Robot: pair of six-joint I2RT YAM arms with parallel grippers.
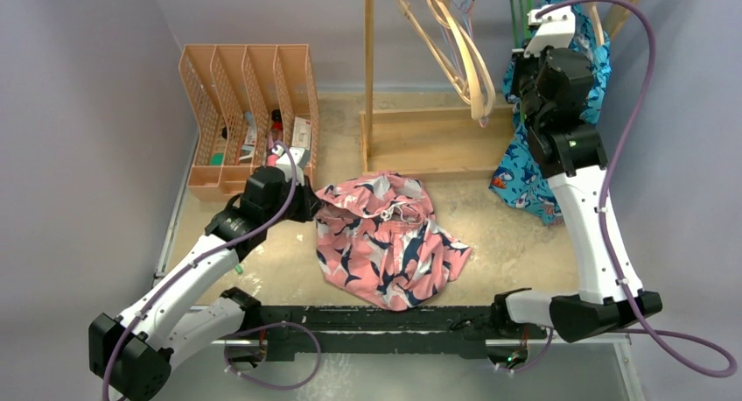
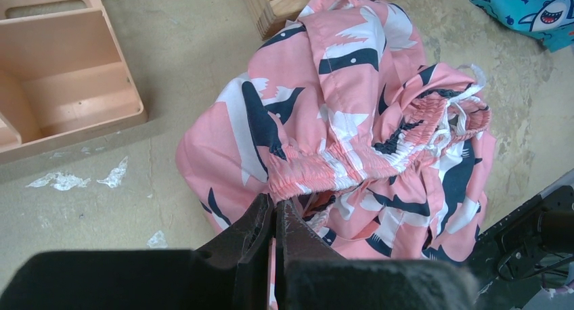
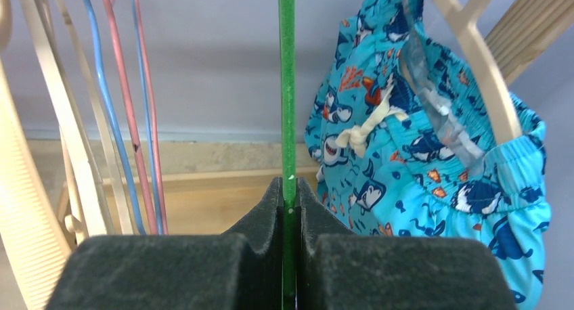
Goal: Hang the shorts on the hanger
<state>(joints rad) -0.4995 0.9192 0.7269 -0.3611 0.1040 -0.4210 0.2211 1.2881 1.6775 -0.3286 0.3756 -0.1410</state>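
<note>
The pink shorts (image 1: 385, 239) with navy and white print lie crumpled on the table in front of the rack base. In the left wrist view their elastic waistband (image 2: 352, 158) is lifted and bunched. My left gripper (image 1: 311, 204) sits at the shorts' left edge. Its fingers (image 2: 260, 218) are pressed together on the waistband's rim, with pink cloth showing between them. The thin green hanger (image 3: 288, 86) hangs upright on the rack at the back right (image 1: 521, 11). My right gripper (image 3: 289, 188) is raised there and shut on the hanger's green bar. The hook is out of view.
A peach slotted organiser (image 1: 249, 112) stands back left. The wooden rack base (image 1: 429, 138) and post (image 1: 368, 68) carry pale wooden hangers (image 1: 455, 42). Thin pink and blue hangers (image 3: 128, 120) hang left of the green one. A bright blue printed garment (image 1: 534, 173) hangs to its right.
</note>
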